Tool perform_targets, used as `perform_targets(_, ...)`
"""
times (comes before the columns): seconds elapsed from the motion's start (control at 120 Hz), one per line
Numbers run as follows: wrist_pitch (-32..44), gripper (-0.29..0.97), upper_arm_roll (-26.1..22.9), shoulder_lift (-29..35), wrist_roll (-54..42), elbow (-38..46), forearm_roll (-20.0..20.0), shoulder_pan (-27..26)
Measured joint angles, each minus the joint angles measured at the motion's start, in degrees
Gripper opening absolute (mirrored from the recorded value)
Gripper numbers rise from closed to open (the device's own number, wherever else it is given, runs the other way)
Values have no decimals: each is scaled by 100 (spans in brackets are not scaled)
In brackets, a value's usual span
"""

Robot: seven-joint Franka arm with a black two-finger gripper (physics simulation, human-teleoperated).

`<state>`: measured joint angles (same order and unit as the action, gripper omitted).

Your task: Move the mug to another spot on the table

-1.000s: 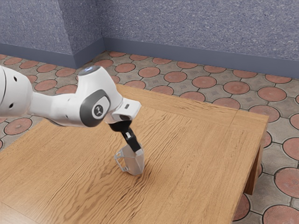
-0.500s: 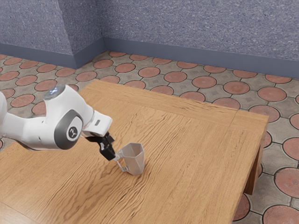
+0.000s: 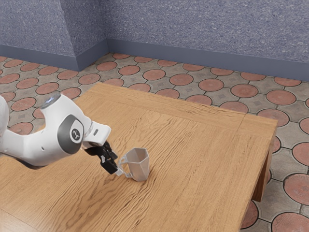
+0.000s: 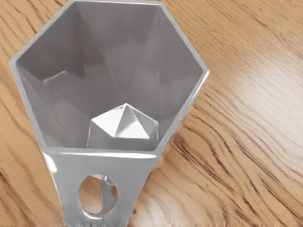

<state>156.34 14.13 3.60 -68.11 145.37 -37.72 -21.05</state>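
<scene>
- Mug (image 3: 137,164): upright on the table (image 3: 207,145), directly ahead of the gripper (image 3: 115,168), with its handle (image 4: 98,194) turned toward the gripper.
- Gripper: low, at the handle. Whether it is open or clamped cannot be told.
- Step, as judged: securing the handle, with the mug resting on the table.
- Next: confirm a firm hold, lift clear and carry to another spot without tipping.
</scene>
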Motion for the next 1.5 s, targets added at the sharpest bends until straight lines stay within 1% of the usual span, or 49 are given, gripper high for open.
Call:
perform_targets(0.3,-54,57,7,-250,-787,-194,-105,6)
perform_targets(0.417,-21,58,8,-335,-1003,-232,-419,11)
perform_targets(0.592,14,59,11,-435,-1230,-301,-1036,18)
perform_targets(0.675,25,59,11,-502,-1294,-352,-1211,29)
perform_targets(0.75,58,56,11,-555,-1344,-363,-1304,43)
perform_targets(0.933,154,42,3,-592,-1435,-360,-1393,81)
perform_targets(1.05,195,37,-13,-610,-1480,-375,-1403,88)
perform_targets(1.225,240,33,-46,-669,-1530,-405,-1417,63)
perform_targets(1.5,286,31,-134,-734,-1581,-501,-1464,100)
